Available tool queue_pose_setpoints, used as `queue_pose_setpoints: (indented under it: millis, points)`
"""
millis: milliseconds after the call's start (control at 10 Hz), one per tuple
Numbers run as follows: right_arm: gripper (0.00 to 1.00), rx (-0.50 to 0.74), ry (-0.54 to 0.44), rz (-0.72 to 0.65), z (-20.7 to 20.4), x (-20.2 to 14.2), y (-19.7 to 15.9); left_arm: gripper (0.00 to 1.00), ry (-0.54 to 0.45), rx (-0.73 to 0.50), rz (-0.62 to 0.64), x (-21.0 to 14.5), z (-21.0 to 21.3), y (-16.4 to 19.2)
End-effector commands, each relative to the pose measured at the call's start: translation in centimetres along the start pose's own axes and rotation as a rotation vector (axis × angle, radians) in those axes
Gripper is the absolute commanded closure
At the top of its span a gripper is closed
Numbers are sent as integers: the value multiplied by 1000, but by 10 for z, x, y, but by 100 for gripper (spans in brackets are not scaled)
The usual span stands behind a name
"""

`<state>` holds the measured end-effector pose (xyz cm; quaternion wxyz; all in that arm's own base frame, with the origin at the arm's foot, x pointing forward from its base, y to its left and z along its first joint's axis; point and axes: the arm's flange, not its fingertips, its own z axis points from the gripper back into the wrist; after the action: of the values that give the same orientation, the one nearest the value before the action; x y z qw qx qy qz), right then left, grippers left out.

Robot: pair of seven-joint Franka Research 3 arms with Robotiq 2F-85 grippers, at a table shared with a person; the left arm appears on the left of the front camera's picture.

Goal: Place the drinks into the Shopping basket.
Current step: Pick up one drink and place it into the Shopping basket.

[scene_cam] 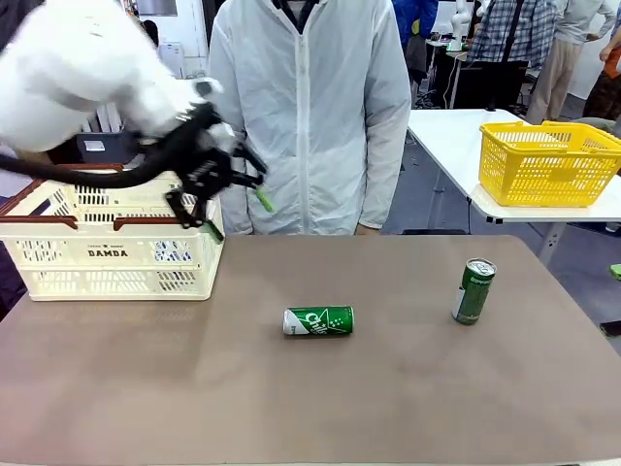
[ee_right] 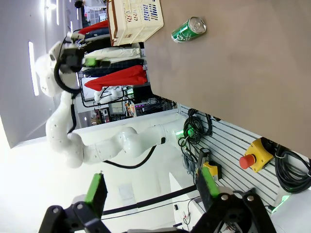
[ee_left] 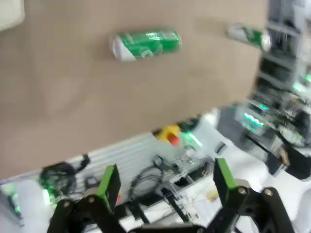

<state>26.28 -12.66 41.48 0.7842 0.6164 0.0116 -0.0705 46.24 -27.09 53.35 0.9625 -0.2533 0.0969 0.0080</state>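
In the air at the right end of the Shopping basket (scene_cam: pixel 107 254): left gripper (scene_cam: pixel 238 216), spread wide, nothing between the green pads, motion-blurred. Same from the left wrist view: released, empty, table (ee_left: pixel 73 97) beyond. Basket at the far left of the table, cream with brown rim, DAMDA on the near side; something blue behind the slots, too unclear to call. On its side mid-table: lying green can (scene_cam: pixel 318 320), well apart from the basket. Standing toward the right side: upright green can (scene_cam: pixel 473 290), well apart from the lying one. Back on the robot's side: right gripper (ee_right: pixel 150 187), released, empty, well away from both cans. At the far edge: person (scene_cam: pixel 310 116) in a white coat. On a separate table, far right: yellow basket (scene_cam: pixel 548 160).
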Motion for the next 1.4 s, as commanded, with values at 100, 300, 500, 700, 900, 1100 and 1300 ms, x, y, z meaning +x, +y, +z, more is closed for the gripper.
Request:
queue_pose_setpoints:
  millis: [100, 300, 500, 700, 900, 1100, 1300]
  points:
    - [0, 19, -10, -9, 0, 2, 7, 0, -28, 299, 66, 39, -62, -53]
    - [0, 19, -10, -9, 0, 2, 7, 0, -71, 365, 46, 40, -115, -77]
    - [0, 19, -10, -9, 0, 2, 7, 0, -85, 404, 26, 43, -153, -81]
    - [0, 19, -10, -9, 0, 2, 7, 0, -55, 391, 19, 33, -156, -81]
    - [0, 19, -10, -9, 0, 2, 7, 0, -55, 391, 19, 33, -156, -81]
    - [0, 19, -10, -9, 0, 2, 7, 0, -55, 391, 19, 33, -156, -81]
    - [0, 19, -10, -9, 0, 2, 7, 0, 26, 434, -233, 37, -161, -86]
